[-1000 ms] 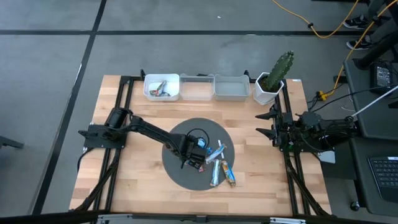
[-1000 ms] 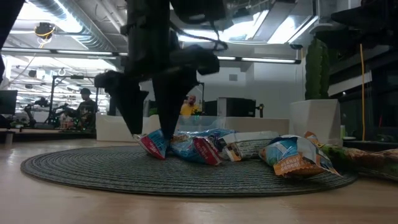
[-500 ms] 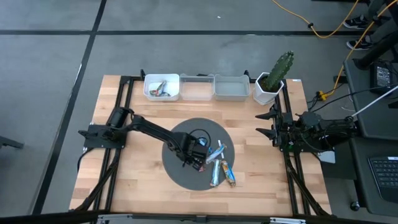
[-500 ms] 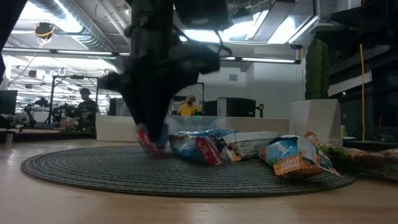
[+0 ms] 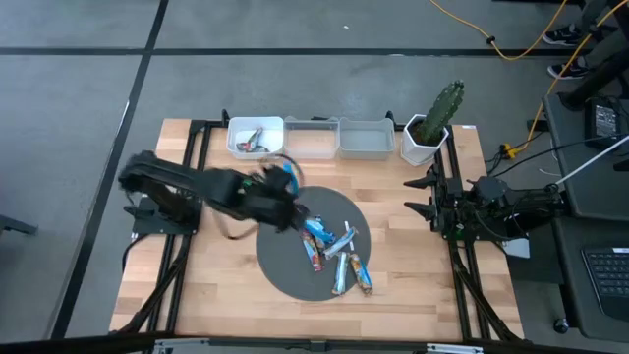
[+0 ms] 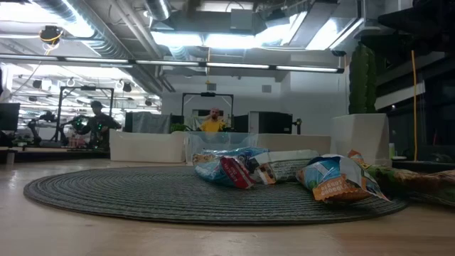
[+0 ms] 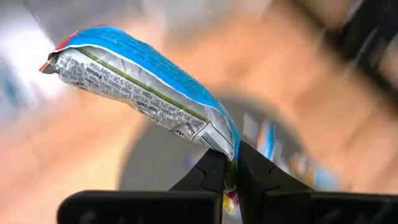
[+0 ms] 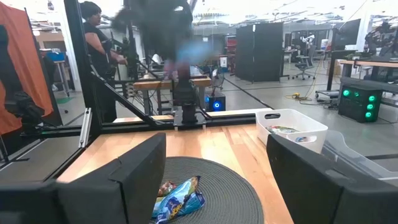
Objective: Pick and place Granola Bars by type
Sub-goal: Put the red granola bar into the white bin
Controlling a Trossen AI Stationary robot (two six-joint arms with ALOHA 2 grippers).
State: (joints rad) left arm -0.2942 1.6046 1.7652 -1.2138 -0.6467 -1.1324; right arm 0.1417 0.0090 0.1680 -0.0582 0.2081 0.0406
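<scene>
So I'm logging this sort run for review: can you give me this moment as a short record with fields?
left gripper: shut on a blue granola bar, raised above the table
right gripper: open, waiting at the table's right edge
mat: round grey mat with several granola bars on it
bins: three; left bin holds bars, middle bin and right bin look empty
other: potted cactus

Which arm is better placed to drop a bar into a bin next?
Left. The left gripper already pinches a blue bar near the bins; the right gripper waits open at the table's edge.
</scene>
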